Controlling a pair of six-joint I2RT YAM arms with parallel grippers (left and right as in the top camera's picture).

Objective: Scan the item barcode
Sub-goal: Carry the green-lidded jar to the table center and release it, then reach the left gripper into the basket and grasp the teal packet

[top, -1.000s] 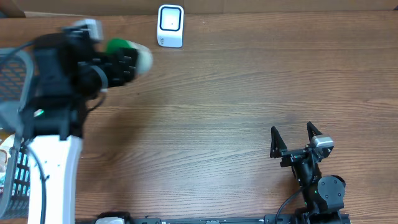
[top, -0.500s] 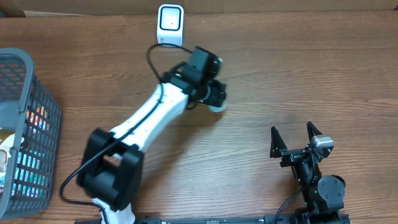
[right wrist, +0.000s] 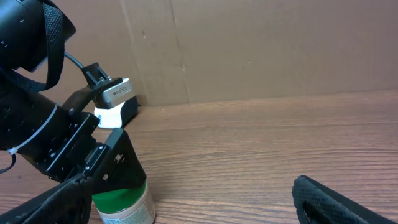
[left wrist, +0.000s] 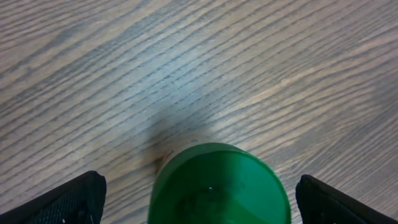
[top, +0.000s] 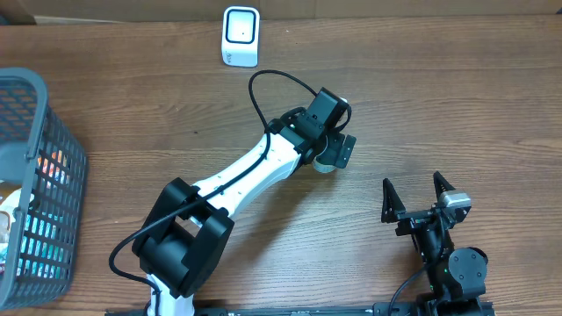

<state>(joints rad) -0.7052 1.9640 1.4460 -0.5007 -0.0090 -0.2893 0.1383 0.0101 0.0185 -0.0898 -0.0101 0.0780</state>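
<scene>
Since a second back, the left arm has swung from over the basket (top: pixel 35 167) out to mid-table.

Nearest my end, the right gripper (top: pixel 412 181) sits parked, jaws spread wide and holding nothing. Beyond it stands the jar (right wrist: pixel 123 200), upright on the wood. The left gripper (left wrist: pixel 200 186) hangs directly above it, fingers (left wrist: pixel 62 202) wide apart with clear gaps to the green lid (left wrist: pixel 217 180), so nothing is gripped.

I judge the jar rigid, light and smooth-sided, likely slippery at the lid. I'd take it around the pale body just under the lid, leaving the label uncovered. No barcode is visible from here.

Farther back, the scanner (top: pixel 240 35) stands well apart from the jar. The table (top: pixel 457 88) is wood-grained and flat, and a cardboard wall (right wrist: pixel 261 50) closes it off behind.
</scene>
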